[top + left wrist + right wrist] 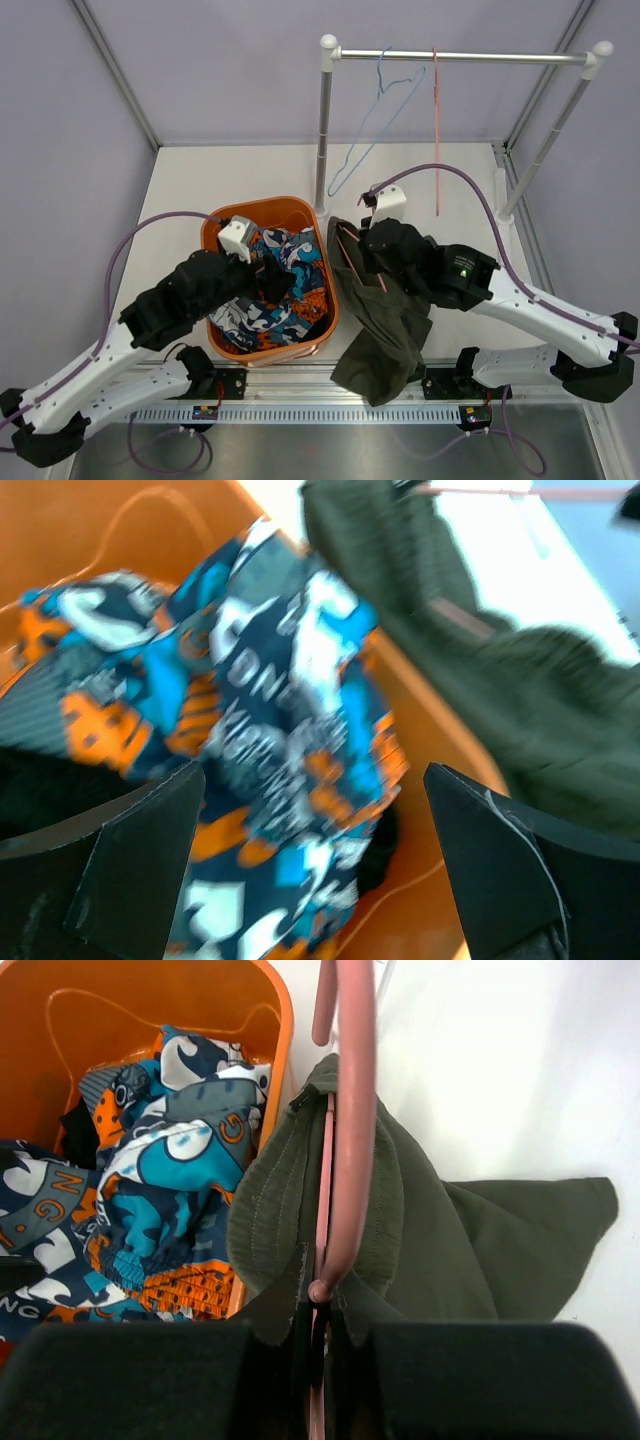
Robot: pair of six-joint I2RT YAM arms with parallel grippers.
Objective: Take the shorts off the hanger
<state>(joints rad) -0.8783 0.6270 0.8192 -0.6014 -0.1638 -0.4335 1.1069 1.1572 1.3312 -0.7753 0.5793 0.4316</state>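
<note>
Dark olive shorts [385, 320] hang on a pink hanger [352, 255] just right of the orange basket. My right gripper [372, 240] is shut on the pink hanger; in the right wrist view the hanger's hook [350, 1110] runs up from my closed fingertips [322, 1300] with the shorts around the hanger's arms below it. My left gripper [268, 280] is open and empty over the basket, above patterned clothes [270, 710]; its fingers [130, 850] stand wide apart. The olive shorts [500, 680] show at the upper right of the left wrist view.
The orange basket [225, 225] holds blue, orange and white patterned clothes [275, 290]. A metal clothes rail [460, 57] stands at the back with a blue wire hanger [375, 125] and a second pink hanger [437, 130] on it.
</note>
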